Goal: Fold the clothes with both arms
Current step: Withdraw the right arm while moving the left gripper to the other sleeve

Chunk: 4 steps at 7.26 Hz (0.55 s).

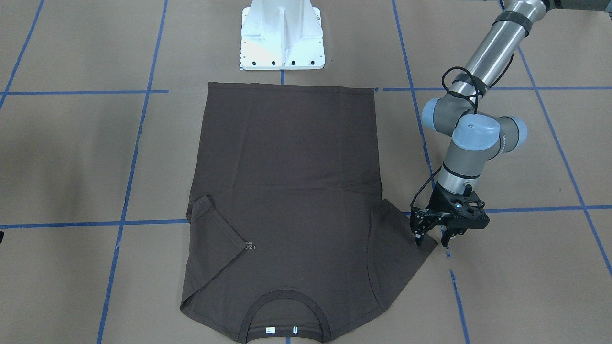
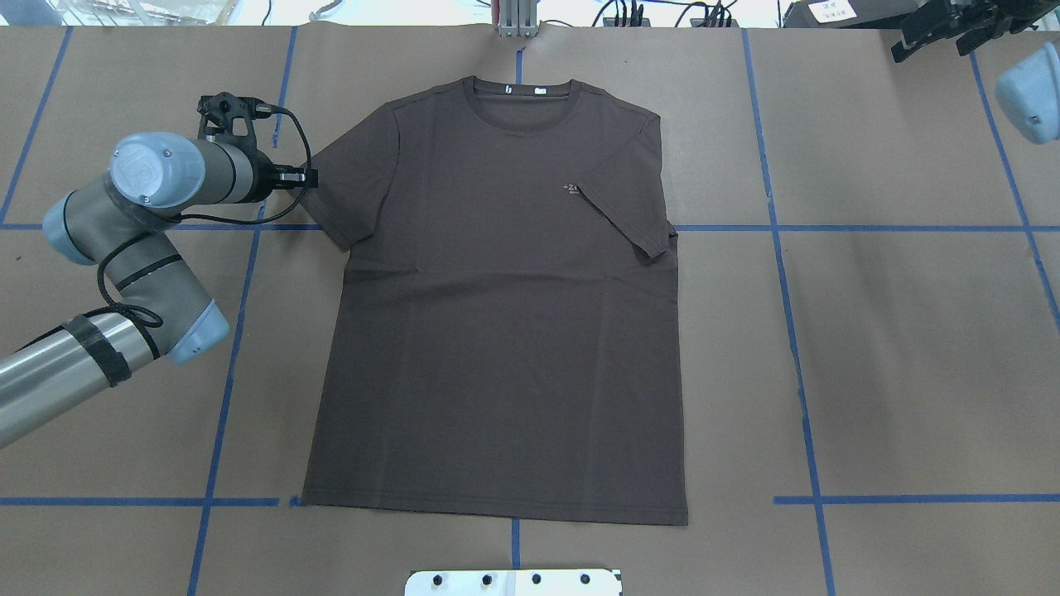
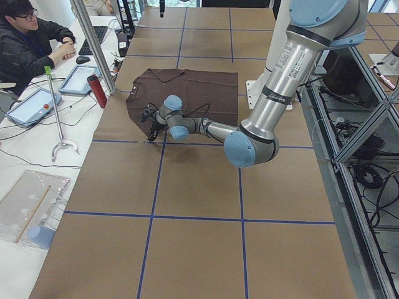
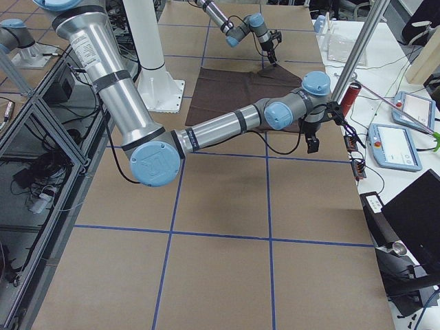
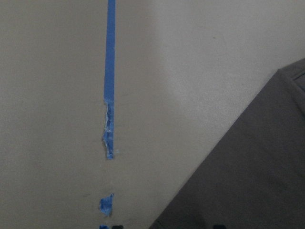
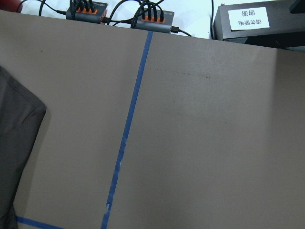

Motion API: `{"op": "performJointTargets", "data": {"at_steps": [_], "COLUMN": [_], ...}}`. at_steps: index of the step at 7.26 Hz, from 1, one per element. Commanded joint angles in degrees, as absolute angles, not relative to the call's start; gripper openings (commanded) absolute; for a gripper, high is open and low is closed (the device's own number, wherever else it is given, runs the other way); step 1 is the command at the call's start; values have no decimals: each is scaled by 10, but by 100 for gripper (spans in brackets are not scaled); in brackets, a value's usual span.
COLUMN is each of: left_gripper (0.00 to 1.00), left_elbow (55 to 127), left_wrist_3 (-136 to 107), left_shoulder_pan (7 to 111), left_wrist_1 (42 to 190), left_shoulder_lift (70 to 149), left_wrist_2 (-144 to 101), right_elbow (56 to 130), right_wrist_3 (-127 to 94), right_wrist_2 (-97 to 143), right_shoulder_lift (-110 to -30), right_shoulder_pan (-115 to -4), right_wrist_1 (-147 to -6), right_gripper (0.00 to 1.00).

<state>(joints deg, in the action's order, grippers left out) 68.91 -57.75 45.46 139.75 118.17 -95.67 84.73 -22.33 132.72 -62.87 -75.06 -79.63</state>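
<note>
The dark brown T-shirt (image 2: 497, 331) lies flat and face up on the paper-covered table, collar (image 1: 287, 306) away from the robot base. One sleeve (image 2: 629, 207) is folded in over the chest lettering. The other sleeve (image 1: 401, 239) lies spread out. My left gripper (image 1: 433, 239) points down at that sleeve's outer corner, open, one fingertip (image 1: 419, 239) over the cloth and the other over bare paper. It holds nothing. My right gripper (image 2: 936, 37) hangs raised off the shirt near the table's far corner, its black fingers apart and empty.
The white pedestal base (image 1: 282, 36) stands just behind the shirt's hem. Blue tape lines (image 2: 787, 248) grid the brown paper. Along the far edge are power strips (image 6: 119, 12), a red bottle (image 3: 96, 90), tablets and a seated person (image 3: 31, 43).
</note>
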Motion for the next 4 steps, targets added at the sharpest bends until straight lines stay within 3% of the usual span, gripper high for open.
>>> {"op": "performJointTargets", "data": {"at_steps": [1,2,3,4], "left_gripper": [70,67,48,0], "left_elbow": [689,689,689,689], "left_wrist_3": [-577,-577,-578,-577], "left_shoulder_pan": [452,451,451,451], "left_wrist_1": [1397,1397,1397,1397], "left_shoulder_lift": [1180,1180,1182,1182], "left_wrist_2": [-955,-956,-956,-956], "right_elbow": [847,847,847,847], "right_wrist_3": [-223,-223,-223,-223], "right_wrist_2": [1327,1327,1327,1327], "right_shoulder_lift": [-631,-631,-631,-631], "right_shoulder_pan": [-751,-751,-751,-751], "right_wrist_1": [-796,-796,-796,-796], "right_gripper": [100,100,100,100]}}
